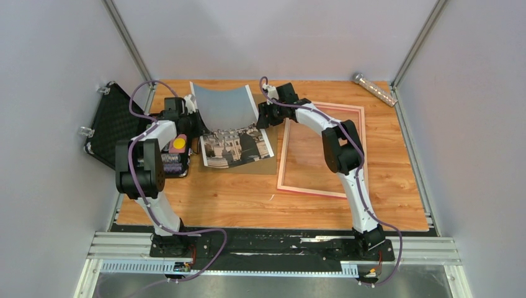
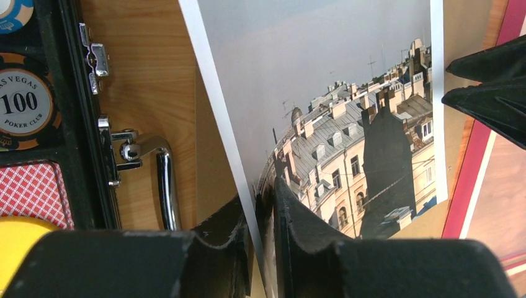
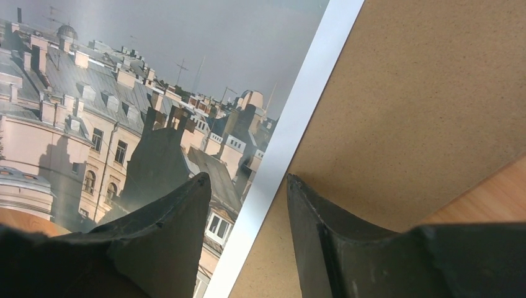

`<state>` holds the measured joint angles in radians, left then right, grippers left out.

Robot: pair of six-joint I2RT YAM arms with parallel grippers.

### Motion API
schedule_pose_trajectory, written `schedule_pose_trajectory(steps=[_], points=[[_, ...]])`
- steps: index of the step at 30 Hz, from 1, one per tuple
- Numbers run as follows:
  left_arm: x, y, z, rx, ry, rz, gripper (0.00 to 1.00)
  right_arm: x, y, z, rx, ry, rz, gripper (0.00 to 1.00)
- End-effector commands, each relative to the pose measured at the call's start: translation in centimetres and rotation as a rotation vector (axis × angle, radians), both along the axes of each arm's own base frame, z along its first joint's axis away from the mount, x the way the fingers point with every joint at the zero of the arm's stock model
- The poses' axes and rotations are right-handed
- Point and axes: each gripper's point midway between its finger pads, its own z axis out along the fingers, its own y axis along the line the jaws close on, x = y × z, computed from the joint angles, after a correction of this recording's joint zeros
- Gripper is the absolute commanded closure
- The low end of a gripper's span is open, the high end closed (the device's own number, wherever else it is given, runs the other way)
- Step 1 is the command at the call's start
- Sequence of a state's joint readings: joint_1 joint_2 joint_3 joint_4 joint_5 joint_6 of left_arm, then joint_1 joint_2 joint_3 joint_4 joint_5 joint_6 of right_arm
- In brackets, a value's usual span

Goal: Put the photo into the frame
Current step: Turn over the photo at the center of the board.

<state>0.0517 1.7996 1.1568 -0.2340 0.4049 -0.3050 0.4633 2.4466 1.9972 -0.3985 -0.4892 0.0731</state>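
The photo (image 1: pixel 232 127), a white-bordered print of sky over rooftops, lies left of centre with its far half curled upward. My left gripper (image 1: pixel 197 124) is at its left edge. In the left wrist view its jaws (image 2: pixel 259 198) are closing on the photo's (image 2: pixel 322 93) white border. My right gripper (image 1: pixel 260 117) is at the right edge. Its fingers (image 3: pixel 247 180) stand open, one over the photo (image 3: pixel 155 62) and one over the brown backing board (image 3: pixel 422 93), with the border running between them. The pink frame (image 1: pixel 322 189) lies flat to the right.
The brown backing board (image 1: pixel 248 166) lies under the photo. An open black poker case (image 1: pixel 115 118) with chips (image 2: pixel 22 102) and a chrome handle (image 2: pixel 164 180) sits at the left table edge. A metal bar (image 1: pixel 374 89) lies in the far right corner.
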Motion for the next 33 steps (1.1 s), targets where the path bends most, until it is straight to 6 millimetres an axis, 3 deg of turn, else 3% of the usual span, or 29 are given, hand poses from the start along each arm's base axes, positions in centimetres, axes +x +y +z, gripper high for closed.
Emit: schedule_pose_trajectory(steps=[1, 11, 16, 23, 29, 33], points=[[0.8, 0.6, 3.0, 0.013, -0.068, 0.005, 0.78, -0.6, -0.5, -1.2, -0.029, 0.028, -0.007, 0.48], [0.5, 0.0, 3.4, -0.004, -0.075, -0.036, 1.00, -0.6, -0.8, -1.1, -0.033, 0.028, -0.016, 0.46], [0.4, -0.1, 4.2, 0.004, -0.108, -0.064, 1.00, -0.2, -1.0, -0.1, -0.031, 0.017, -0.042, 0.40], [0.1, -0.4, 7.2, 0.016, -0.194, -0.102, 1.00, 0.1, -1.1, 4.7, 0.013, -0.032, -0.078, 0.29], [-0.3, -0.2, 10.0, 0.048, -0.226, -0.126, 1.00, -0.6, -1.2, 10.4, 0.086, -0.071, -0.094, 0.26], [-0.7, 0.6, 13.1, 0.109, -0.258, -0.125, 1.00, -1.4, -1.2, 13.6, 0.141, -0.074, -0.104, 0.25]])
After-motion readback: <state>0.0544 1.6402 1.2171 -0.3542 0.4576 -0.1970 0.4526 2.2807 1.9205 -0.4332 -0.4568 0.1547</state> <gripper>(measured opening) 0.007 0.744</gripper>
